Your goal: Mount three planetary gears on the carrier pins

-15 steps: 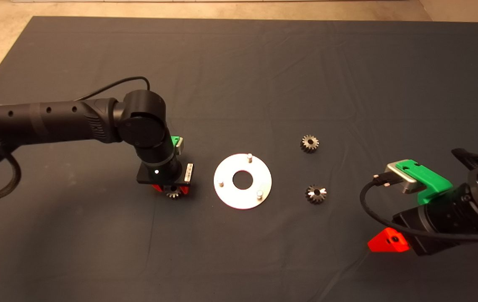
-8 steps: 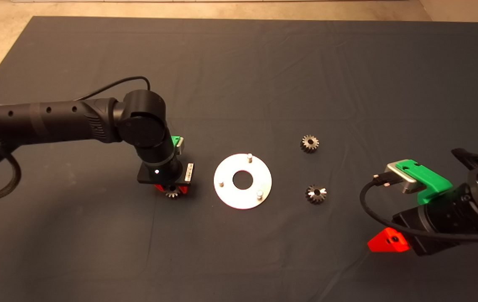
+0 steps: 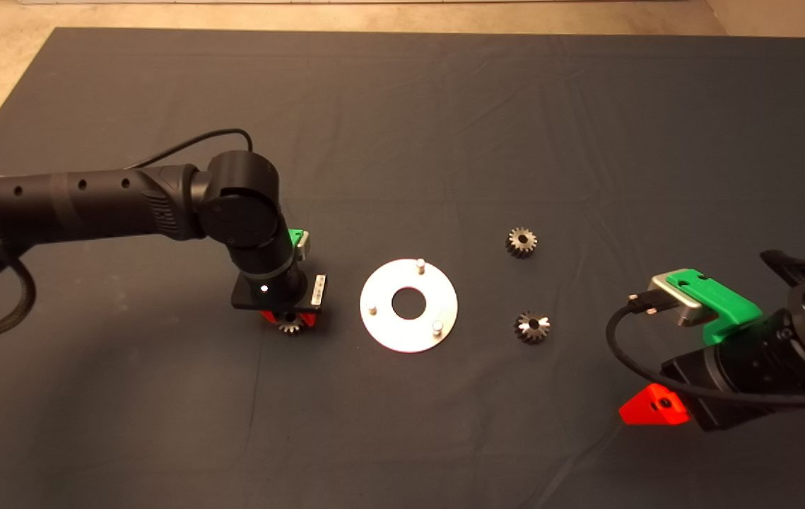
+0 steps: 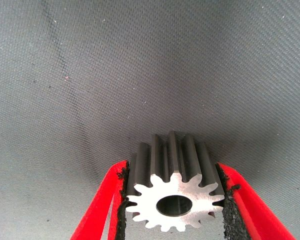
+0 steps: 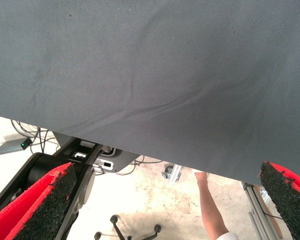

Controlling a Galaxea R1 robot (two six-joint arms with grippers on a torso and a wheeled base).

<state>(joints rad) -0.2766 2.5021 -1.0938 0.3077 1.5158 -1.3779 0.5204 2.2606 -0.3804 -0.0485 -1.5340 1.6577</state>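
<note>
We see the left gripper (image 3: 290,319) closed on one planetary gear (image 4: 174,197), its black pads (image 4: 121,207) pressed against the teeth on both sides, bore facing the wrist camera. Just to its right lies the disc (image 3: 408,305) with three bare carrier pins (image 3: 420,265). Beyond the disc, two more gears (image 3: 521,242) (image 3: 532,326) rest flat on the mat (image 3: 444,106). The right gripper (image 5: 165,205), fingers spread wide and empty, waits at the lower right edge.
</note>
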